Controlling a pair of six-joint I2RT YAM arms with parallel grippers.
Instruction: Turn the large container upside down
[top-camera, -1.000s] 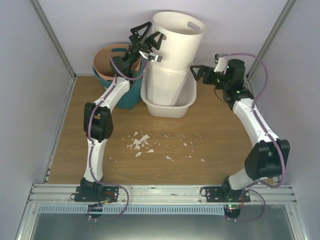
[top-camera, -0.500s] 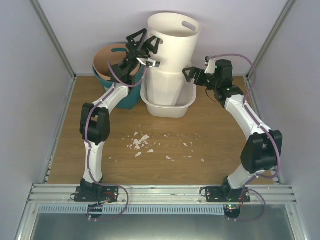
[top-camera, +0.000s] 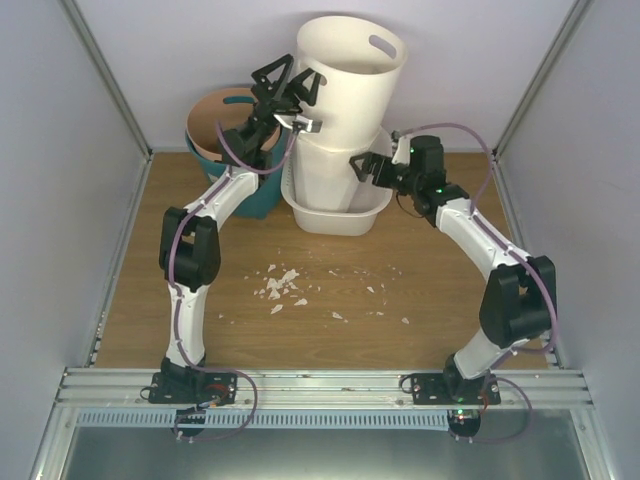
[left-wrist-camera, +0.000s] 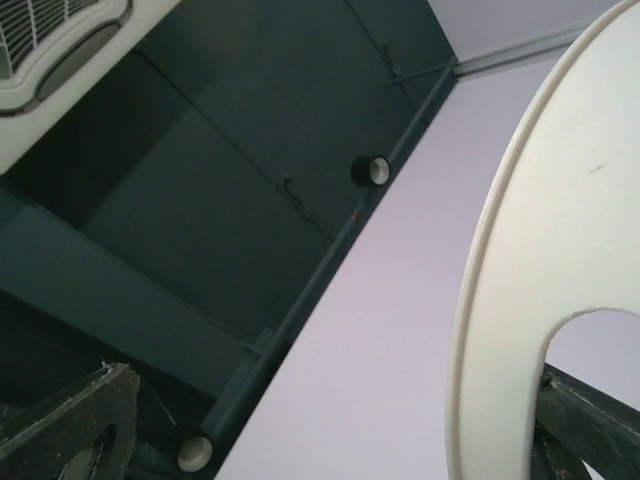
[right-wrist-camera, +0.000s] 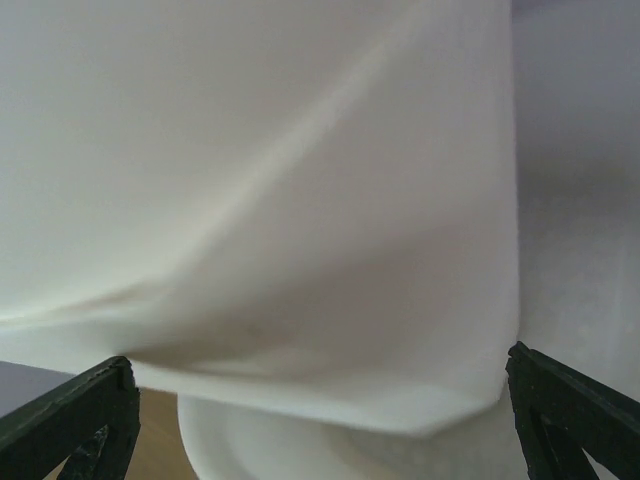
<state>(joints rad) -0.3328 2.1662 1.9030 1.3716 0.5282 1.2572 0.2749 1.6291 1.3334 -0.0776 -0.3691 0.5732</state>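
Observation:
A wide white tub sits at the back of the wooden table. An octagonal white bin (top-camera: 328, 172) stands inside it, with the large container, a tall round white bin (top-camera: 350, 85), stacked on top. My left gripper (top-camera: 288, 88) is open, high up at the round bin's left rim. In the left wrist view that rim (left-wrist-camera: 530, 260) lies between the fingers, close to the right fingertip (left-wrist-camera: 590, 425). My right gripper (top-camera: 366, 166) is open just right of the octagonal bin, above the tub's rim. The white bin wall (right-wrist-camera: 300, 200) fills its view between the spread fingertips (right-wrist-camera: 70, 420).
A teal bin holding a brown basket (top-camera: 222, 128) stands left of the tub, against my left arm. White crumbs (top-camera: 283, 285) are scattered mid-table. Side walls and slanted frame posts (top-camera: 105, 75) close in the workspace. The back wall is right behind the stacked bins.
My right gripper has swung left and slightly down, from beside the tub's right end to close against the octagonal bin. The left gripper and round bin shifted slightly left.

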